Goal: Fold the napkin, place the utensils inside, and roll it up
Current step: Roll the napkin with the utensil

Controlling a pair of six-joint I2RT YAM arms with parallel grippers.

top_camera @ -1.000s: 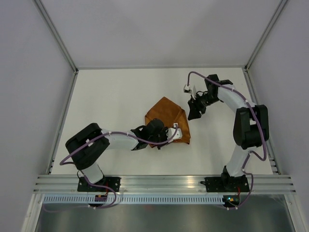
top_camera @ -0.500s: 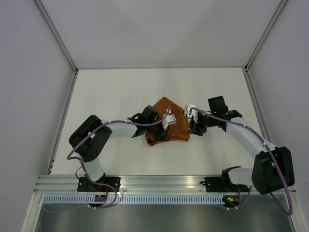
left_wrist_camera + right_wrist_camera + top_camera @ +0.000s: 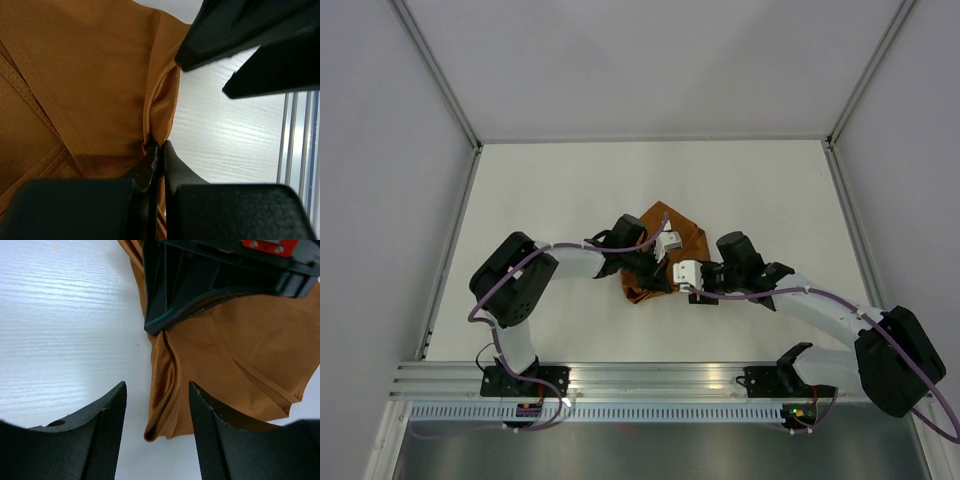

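The rust-brown napkin [image 3: 686, 238] lies bunched in folds at mid-table. My left gripper [image 3: 655, 272] is shut on a raised fold of the napkin [image 3: 100, 85], its jaws pressed together with cloth pinched between them. My right gripper [image 3: 688, 288] is open, low over the table at the napkin's near right corner. In the right wrist view the folded corner of the napkin [image 3: 167, 405] lies between its spread fingers [image 3: 107, 435], touching neither. The left gripper [image 3: 200, 285] shows just beyond that corner. No fork is in view.
White table [image 3: 550, 190] with grey walls on three sides and an aluminium rail [image 3: 660, 378] along the near edge. Both arms meet over the napkin, their grippers a few centimetres apart. The right gripper's fingers [image 3: 250, 45] loom in the left wrist view.
My right arm has swung from the back right down to the napkin's near right corner. My left gripper has held its pinched fold in place, and the napkin is more bunched.
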